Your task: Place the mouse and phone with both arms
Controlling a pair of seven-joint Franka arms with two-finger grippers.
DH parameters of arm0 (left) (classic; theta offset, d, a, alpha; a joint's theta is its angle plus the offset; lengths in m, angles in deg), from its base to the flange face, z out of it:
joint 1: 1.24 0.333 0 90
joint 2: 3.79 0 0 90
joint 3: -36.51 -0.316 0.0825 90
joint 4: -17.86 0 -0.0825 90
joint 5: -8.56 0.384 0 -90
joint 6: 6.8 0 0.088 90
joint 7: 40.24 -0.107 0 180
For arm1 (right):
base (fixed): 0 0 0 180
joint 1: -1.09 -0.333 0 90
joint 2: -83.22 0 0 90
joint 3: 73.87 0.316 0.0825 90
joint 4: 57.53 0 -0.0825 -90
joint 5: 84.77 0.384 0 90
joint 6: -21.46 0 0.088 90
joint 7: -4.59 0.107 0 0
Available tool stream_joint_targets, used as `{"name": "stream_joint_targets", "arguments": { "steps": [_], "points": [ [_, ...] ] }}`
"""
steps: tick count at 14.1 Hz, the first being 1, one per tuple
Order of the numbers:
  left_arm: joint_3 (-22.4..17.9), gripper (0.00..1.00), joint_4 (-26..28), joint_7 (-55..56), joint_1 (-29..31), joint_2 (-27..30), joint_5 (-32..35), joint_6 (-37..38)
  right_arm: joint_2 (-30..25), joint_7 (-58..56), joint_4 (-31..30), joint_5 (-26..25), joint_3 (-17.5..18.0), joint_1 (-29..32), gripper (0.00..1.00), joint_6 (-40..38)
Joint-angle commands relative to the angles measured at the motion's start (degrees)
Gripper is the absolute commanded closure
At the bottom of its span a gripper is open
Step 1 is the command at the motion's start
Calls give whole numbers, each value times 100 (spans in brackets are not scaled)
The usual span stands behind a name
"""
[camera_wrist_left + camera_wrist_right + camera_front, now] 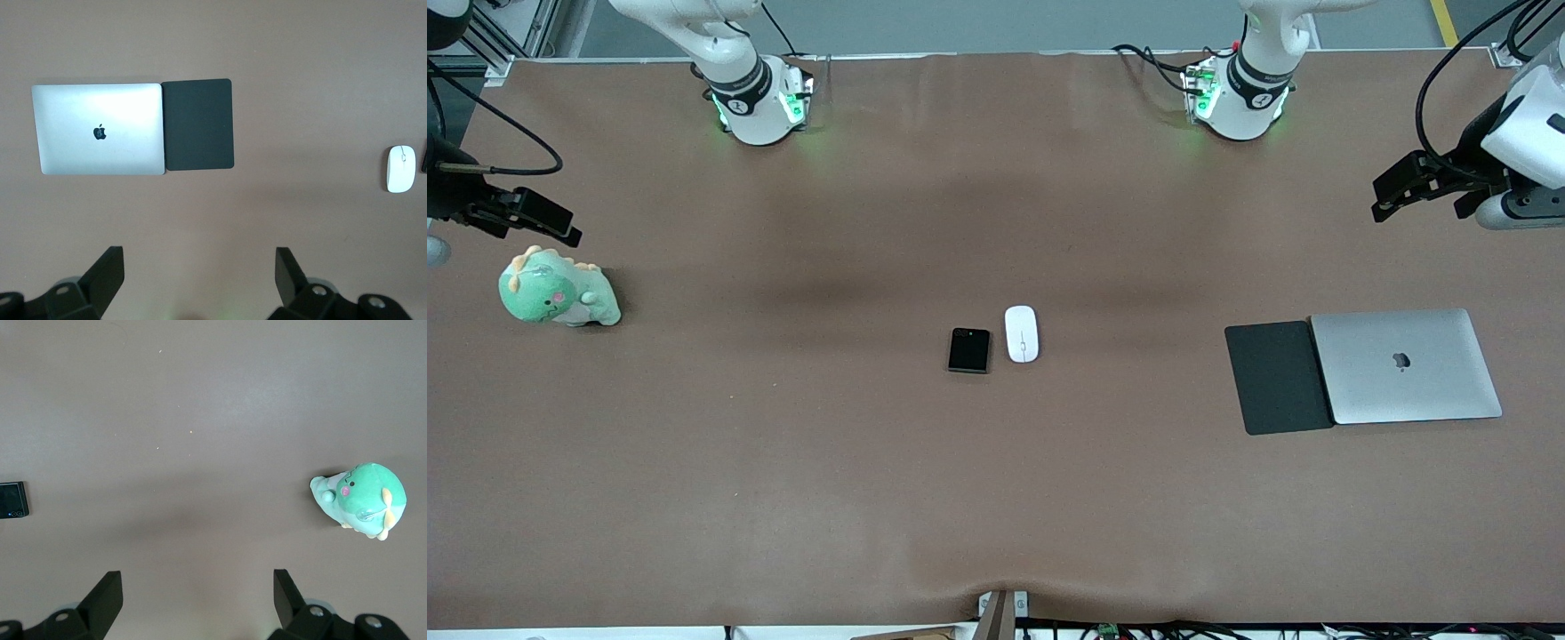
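1. Mouse (pixel 1021 333) and phone (pixel 969 349): side by side at mid-table, just apart, the mouse toward the left arm's end; long axes run from the robots toward the front camera.
2. Left gripper (pixel 200 277): fingers spread, empty, raised over the table's end near the laptop (pixel 1405 365) and black pad (pixel 1278 377), well apart from the mouse.
3. Right gripper (pixel 198 597): spread, empty, raised near the green plush toy (pixel 556 292), well apart from the phone.

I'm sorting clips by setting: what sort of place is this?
Probably a robotics lab bench: two arm bases bolted to a brown-covered table, cables along its edge, and staged props like a laptop and plush toy.
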Motion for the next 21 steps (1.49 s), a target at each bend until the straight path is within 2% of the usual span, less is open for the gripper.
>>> {"name": "stream_joint_targets", "arguments": {
  "steps": [1,15,21],
  "points": [
    [-29,0,-156,-60,-2,-58,-53,132,40,44,123,-82,26,12,0,-44],
    [15,0,-139,-34,-46,-216,-17,106,48,44,123,-91,18,12,0,-44],
    [94,0,-77,10,-388,-717,-44,-131,48,44,123,-91,26,3,0,-44]
  ]
}}
